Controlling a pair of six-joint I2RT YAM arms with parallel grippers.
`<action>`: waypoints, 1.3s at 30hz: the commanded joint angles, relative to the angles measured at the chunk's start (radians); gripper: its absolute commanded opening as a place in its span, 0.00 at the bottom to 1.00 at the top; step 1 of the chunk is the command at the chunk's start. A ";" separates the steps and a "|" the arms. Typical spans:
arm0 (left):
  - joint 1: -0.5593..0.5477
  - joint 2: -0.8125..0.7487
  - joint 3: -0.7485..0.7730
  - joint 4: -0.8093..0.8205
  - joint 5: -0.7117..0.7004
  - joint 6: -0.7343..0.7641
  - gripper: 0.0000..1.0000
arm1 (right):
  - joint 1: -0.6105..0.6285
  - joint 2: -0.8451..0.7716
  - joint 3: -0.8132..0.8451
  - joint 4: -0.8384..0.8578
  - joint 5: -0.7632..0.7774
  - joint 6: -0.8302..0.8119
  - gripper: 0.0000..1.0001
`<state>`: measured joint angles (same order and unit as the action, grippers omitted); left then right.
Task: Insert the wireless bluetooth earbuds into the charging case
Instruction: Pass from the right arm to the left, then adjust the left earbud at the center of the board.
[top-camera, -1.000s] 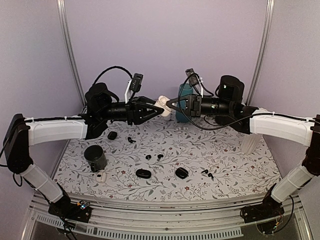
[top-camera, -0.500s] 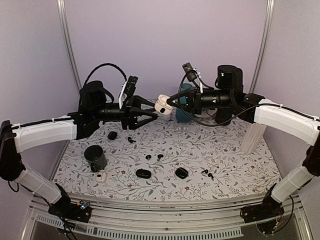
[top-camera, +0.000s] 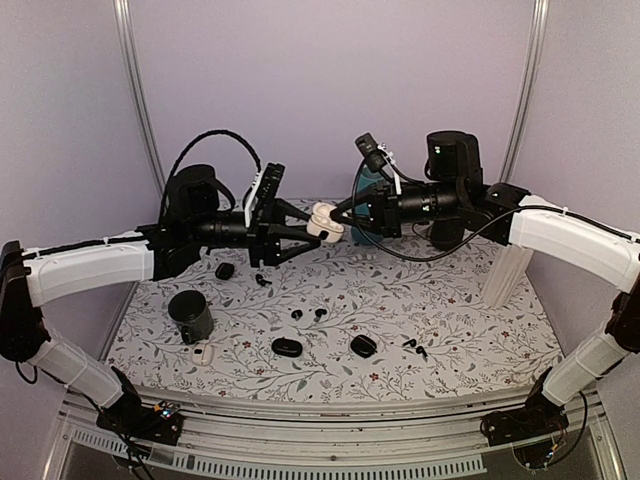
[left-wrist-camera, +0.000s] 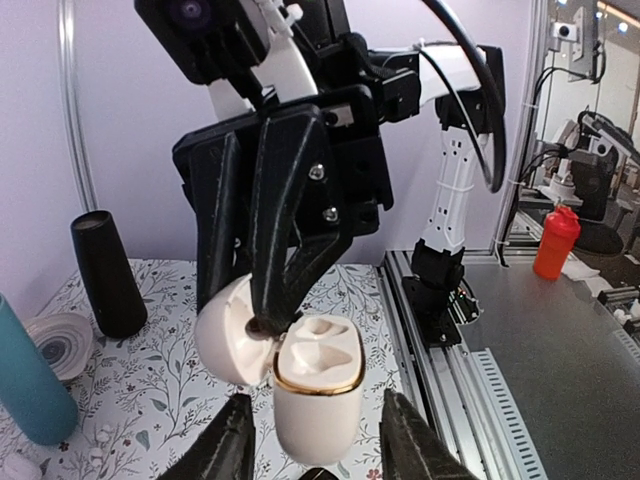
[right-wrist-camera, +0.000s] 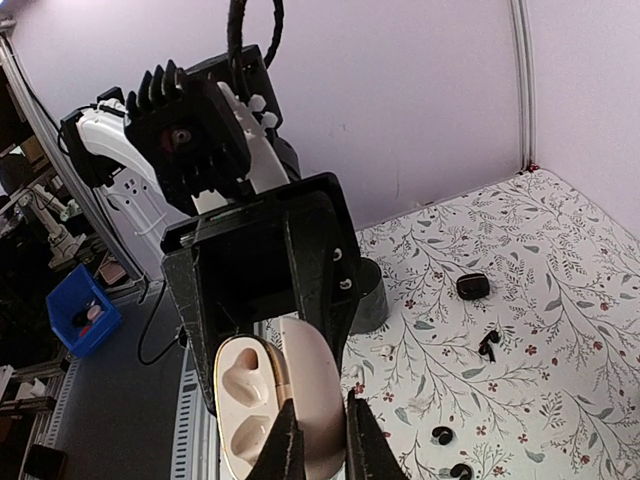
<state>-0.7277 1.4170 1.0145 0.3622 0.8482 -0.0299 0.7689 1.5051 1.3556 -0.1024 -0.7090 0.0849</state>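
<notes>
A cream charging case (top-camera: 324, 221) with a gold rim hangs in the air between my two grippers, lid open, both cavities empty. My right gripper (top-camera: 336, 212) is shut on the lid (right-wrist-camera: 318, 400); the case body (right-wrist-camera: 248, 410) hangs beside it. In the left wrist view the case (left-wrist-camera: 318, 390) sits between my left gripper's (left-wrist-camera: 318, 452) fingers (left-wrist-camera: 228, 450), which stand apart from it. Tiny black earbuds lie on the table: a pair (top-camera: 308, 314) in the middle, one (top-camera: 262, 279) at left, a pair (top-camera: 412, 346) at right.
Black pebble cases lie on the table, two near the front (top-camera: 286, 347) (top-camera: 363, 346) and one at back left (top-camera: 224, 270). A black cylinder (top-camera: 190, 316) and a small white piece (top-camera: 203, 354) are at left. A teal bottle (top-camera: 366, 198) stands behind the grippers, a white stand (top-camera: 503, 275) at right.
The left gripper drew back from the case, leaving it in the right gripper, then came forward again with its fingers either side of the case. The right gripper has turned slightly.
</notes>
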 joint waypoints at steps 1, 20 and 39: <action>-0.025 0.015 0.035 -0.018 -0.006 0.025 0.41 | 0.013 -0.011 0.034 -0.019 0.027 -0.028 0.03; -0.038 0.067 0.076 -0.052 -0.002 0.001 0.00 | 0.018 -0.008 0.018 -0.014 0.075 -0.032 0.20; -0.016 0.088 0.050 0.012 -0.064 -0.093 0.00 | -0.005 -0.168 -0.138 0.107 0.270 0.047 0.71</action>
<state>-0.7502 1.4845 1.0649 0.3370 0.8066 -0.0868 0.7738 1.3903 1.2491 -0.0490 -0.5129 0.0975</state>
